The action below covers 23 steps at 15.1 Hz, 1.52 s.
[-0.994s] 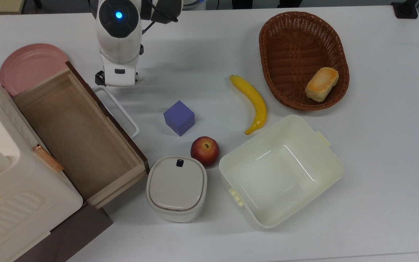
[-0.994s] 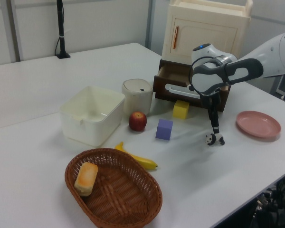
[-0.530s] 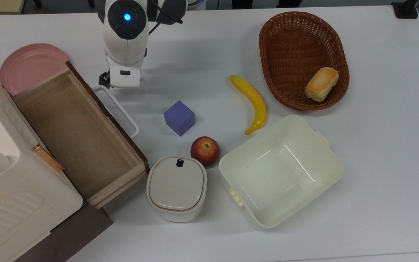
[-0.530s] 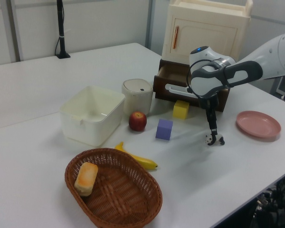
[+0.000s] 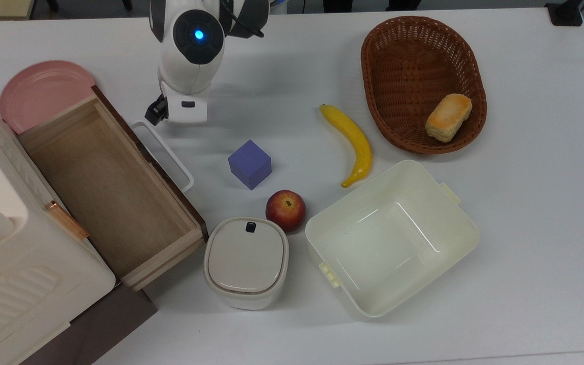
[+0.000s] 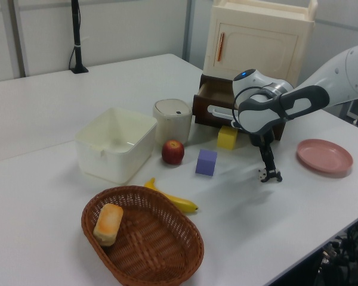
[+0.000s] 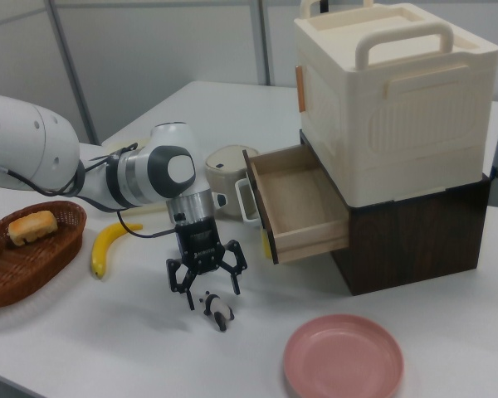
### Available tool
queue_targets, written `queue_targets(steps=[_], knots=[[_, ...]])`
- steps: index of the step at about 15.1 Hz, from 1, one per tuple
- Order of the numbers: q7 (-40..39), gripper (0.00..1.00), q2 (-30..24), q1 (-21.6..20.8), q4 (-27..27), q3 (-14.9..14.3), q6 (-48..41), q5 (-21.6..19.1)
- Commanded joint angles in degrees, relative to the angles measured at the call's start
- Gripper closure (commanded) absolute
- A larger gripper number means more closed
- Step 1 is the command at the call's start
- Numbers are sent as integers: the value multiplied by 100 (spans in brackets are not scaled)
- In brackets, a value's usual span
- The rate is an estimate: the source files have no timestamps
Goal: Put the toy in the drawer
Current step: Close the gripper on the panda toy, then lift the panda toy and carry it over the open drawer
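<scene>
We see the arm's black two-finger gripper (image 7: 206,288) hanging with its fingers spread open just above the tiny black-and-white panda toy (image 7: 218,312), gripping nothing. The toy rests on the white table (image 5: 525,213), just in front of the long light-wood drawer (image 7: 296,199), which has a dark brown front and a white loop handle and stands pulled out of the dark brown chest under the cream cabinet (image 7: 398,99). In the right view, a round pink plate (image 7: 344,356) lies near the drawer, just past the toy on the right view's right. In the top view, a purple cube (image 5: 249,163) sits near the drawer's handle, a red apple (image 5: 285,210) beyond it.
</scene>
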<state>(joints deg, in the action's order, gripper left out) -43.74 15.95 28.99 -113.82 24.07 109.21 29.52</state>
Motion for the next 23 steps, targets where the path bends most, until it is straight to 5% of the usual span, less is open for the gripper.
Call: queue_targets(steps=[1, 2, 6, 9, 12, 23], knots=[[128, 0, -110, -16, -229, 1, 197, 168], [128, 1, -101, -16, -229, 1, 197, 203], [128, 54, -92, -25, -220, 1, 197, 248], [120, 85, -92, -60, -202, 1, 189, 239], [111, 94, -83, -77, -185, 1, 189, 239], [216, 96, -118, -121, 491, 62, 5, -111]])
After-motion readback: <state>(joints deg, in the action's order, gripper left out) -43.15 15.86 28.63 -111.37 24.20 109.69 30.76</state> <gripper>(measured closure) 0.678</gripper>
